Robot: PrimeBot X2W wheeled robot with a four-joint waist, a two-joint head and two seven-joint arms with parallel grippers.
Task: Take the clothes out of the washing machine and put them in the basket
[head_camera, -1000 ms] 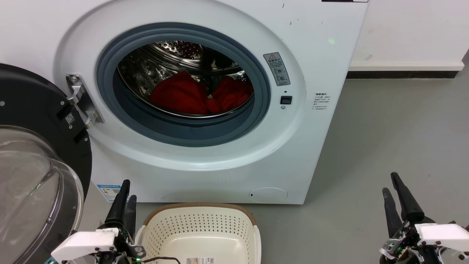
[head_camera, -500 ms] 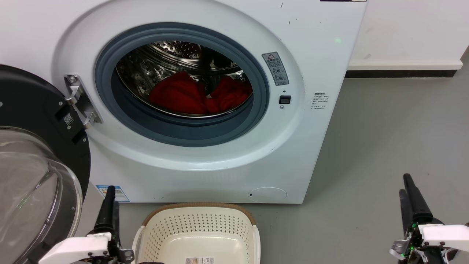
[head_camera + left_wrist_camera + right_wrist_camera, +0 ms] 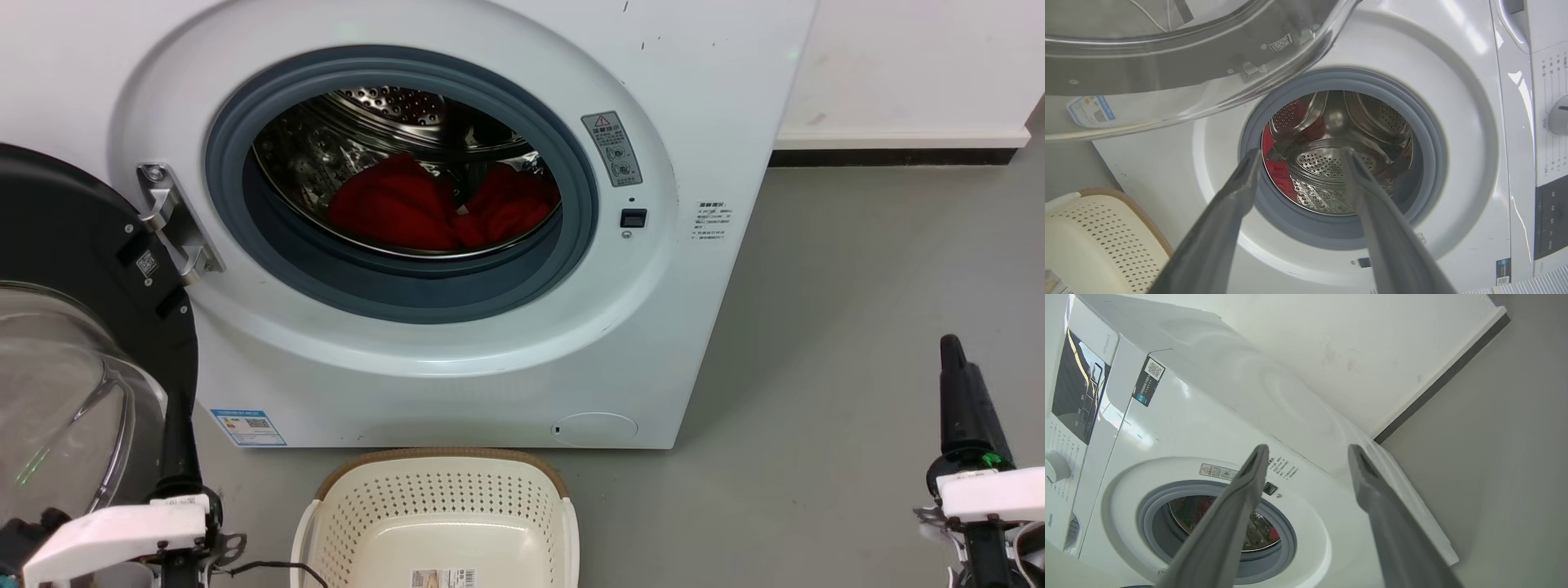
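The red clothes (image 3: pixel 441 208) lie in a heap at the bottom of the steel drum of the white washing machine (image 3: pixel 702 90), whose door stands swung out to the left. The cream basket (image 3: pixel 441 457) sits empty on the floor right below the porthole. My left gripper (image 3: pixel 174 406) hovers low beside the door, left of the basket. In the left wrist view the left gripper (image 3: pixel 1301 157) is open, framing the drum and a strip of clothes (image 3: pixel 1278 171). My right gripper (image 3: pixel 949 349) is far right over bare floor; the right wrist view shows the right gripper (image 3: pixel 1308 451) open.
The black-framed glass door (image 3: pixel 77 245) bulges out at the left, close to my left arm. Grey floor (image 3: pixel 849 327) stretches right of the machine to a white wall with a dark skirting (image 3: pixel 890 157). The basket (image 3: pixel 1147 220) shows at the left wrist view's lower left.
Both arms have spread outward: the left gripper moved left toward the door, the right gripper moved right and further up the head view. The head camera shifted slightly. The clothes have not moved.
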